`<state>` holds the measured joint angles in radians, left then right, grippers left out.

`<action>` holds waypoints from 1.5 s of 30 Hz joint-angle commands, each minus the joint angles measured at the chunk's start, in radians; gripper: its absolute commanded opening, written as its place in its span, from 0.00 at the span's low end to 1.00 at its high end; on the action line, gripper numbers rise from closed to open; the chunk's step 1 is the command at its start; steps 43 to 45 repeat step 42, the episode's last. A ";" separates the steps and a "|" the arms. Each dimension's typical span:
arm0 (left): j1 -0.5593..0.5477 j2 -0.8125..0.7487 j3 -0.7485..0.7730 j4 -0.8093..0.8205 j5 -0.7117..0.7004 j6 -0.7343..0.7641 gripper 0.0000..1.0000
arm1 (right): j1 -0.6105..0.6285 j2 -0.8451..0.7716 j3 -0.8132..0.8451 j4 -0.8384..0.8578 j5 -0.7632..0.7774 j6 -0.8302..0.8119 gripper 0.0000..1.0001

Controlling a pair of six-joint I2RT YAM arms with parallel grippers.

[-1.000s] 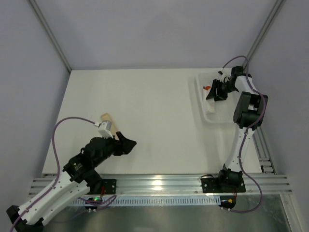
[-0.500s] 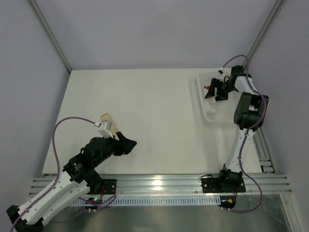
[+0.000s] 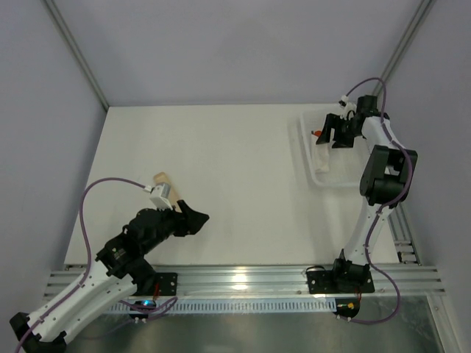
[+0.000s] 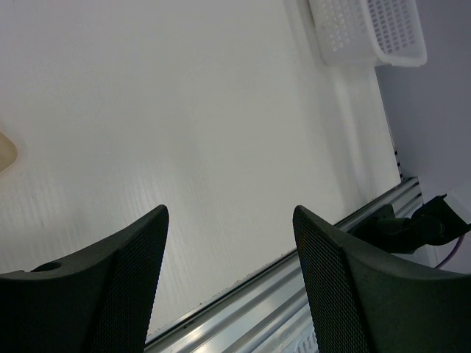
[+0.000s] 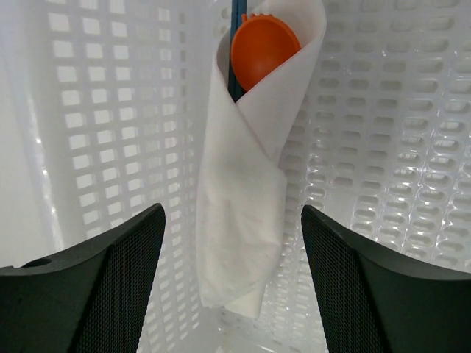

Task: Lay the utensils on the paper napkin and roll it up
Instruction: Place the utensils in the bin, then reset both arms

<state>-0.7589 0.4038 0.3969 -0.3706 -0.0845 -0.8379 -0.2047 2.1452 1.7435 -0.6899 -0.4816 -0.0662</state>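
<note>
— What is pictured?
— A rolled paper napkin (image 5: pixel 246 198) inside a white mesh basket (image 5: pixel 383 147), an orange spoon (image 5: pixel 261 55) wrapped in its top end.
— The right gripper (image 5: pixel 232 213)?
— Spread wide, the roll framed between.

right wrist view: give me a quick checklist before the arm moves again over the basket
1. Napkin roll wrapped around the orange spoon: ok.
2. Roll lying inside the basket: ok.
3. Right tool open, one finger on each side of the roll, holding nothing: ok.
4. Left tool open and empty over the table: ok.
5. All utensils in the roll: not ok, a tan stick lies on the table by the left arm.
6. Roll tucked firmly enough to stay closed: cannot tell.
</note>
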 commanded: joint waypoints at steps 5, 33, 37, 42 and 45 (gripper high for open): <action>-0.003 0.007 0.017 0.044 0.002 -0.003 0.73 | 0.017 -0.180 -0.028 0.070 0.090 0.055 0.79; -0.003 0.179 0.117 -0.059 -0.179 -0.193 0.99 | 0.792 -0.904 -0.728 0.233 0.601 0.488 0.99; -0.003 0.100 0.057 -0.007 -0.179 -0.227 0.99 | 0.827 -1.040 -0.904 0.334 0.561 0.528 0.99; -0.003 -0.025 -0.026 0.068 -0.138 -0.253 0.99 | 0.829 -1.203 -1.111 0.507 0.439 0.569 0.99; -0.003 -0.025 -0.026 0.068 -0.138 -0.253 0.99 | 0.829 -1.203 -1.111 0.507 0.439 0.569 0.99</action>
